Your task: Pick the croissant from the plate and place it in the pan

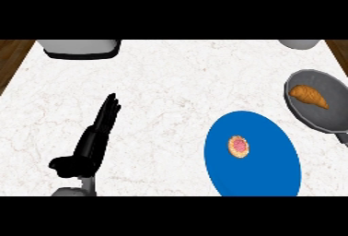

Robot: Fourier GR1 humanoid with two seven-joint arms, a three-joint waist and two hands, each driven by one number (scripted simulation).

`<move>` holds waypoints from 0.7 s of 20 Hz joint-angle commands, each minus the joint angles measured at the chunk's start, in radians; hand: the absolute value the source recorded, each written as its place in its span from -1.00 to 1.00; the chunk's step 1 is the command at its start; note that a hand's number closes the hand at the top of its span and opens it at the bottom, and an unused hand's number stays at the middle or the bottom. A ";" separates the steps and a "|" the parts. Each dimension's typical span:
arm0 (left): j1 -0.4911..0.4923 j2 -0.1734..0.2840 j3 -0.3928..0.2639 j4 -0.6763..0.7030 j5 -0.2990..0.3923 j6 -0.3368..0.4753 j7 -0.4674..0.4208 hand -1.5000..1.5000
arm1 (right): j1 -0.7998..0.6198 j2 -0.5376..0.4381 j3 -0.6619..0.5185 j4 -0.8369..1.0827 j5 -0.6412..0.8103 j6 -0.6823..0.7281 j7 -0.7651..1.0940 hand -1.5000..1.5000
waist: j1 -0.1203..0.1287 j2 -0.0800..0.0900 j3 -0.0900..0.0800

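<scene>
The golden-brown croissant (pixel 308 96) lies inside the grey pan (pixel 333 122) at the right edge of the counter. The blue plate (pixel 262 159) sits in front of the pan and holds only a small round jam cookie (pixel 238 146). My left hand (pixel 95 136) rests at the lower left of the counter, open, fingers straight and pointing away from me, holding nothing. My right hand does not show in the head view.
A grey appliance (pixel 78 47) stands at the counter's far left edge. Part of a pale round vessel (pixel 299 44) shows at the far right. Wooden floor (pixel 10 55) lies beyond both side edges of the white marble counter (pixel 170 92).
</scene>
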 commanded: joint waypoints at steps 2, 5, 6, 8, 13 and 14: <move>-0.035 0.009 0.036 -0.012 0.007 -0.005 0.042 0.00 | 0.066 0.008 0.042 -0.100 -0.073 0.031 0.043 -1.00 | -0.005 -0.002 -0.001; -0.028 -0.024 0.004 0.046 -0.035 0.020 -0.009 0.00 | 0.176 0.038 0.069 -0.198 -0.081 0.069 0.013 -1.00 | -0.012 -0.004 -0.002; -0.024 -0.013 0.012 -0.004 -0.025 0.011 0.025 0.00 | 0.176 0.084 0.086 -0.240 -0.105 0.031 0.027 -1.00 | -0.008 -0.003 -0.001; 0.043 -0.011 -0.009 -0.004 -0.018 -0.024 -0.033 0.00 | 0.183 0.071 0.100 -0.253 -0.123 0.020 0.060 -1.00 | -0.005 -0.003 -0.001; 0.018 -0.012 0.006 -0.004 -0.011 -0.033 -0.004 0.00 | 0.245 0.076 0.128 -0.321 -0.139 -0.030 0.066 -1.00 | -0.006 -0.002 -0.001; 0.020 -0.039 -0.018 -0.004 -0.047 0.006 -0.003 0.00 | 0.210 0.071 0.140 -0.298 -0.136 -0.053 0.090 -1.00 | -0.003 -0.001 -0.001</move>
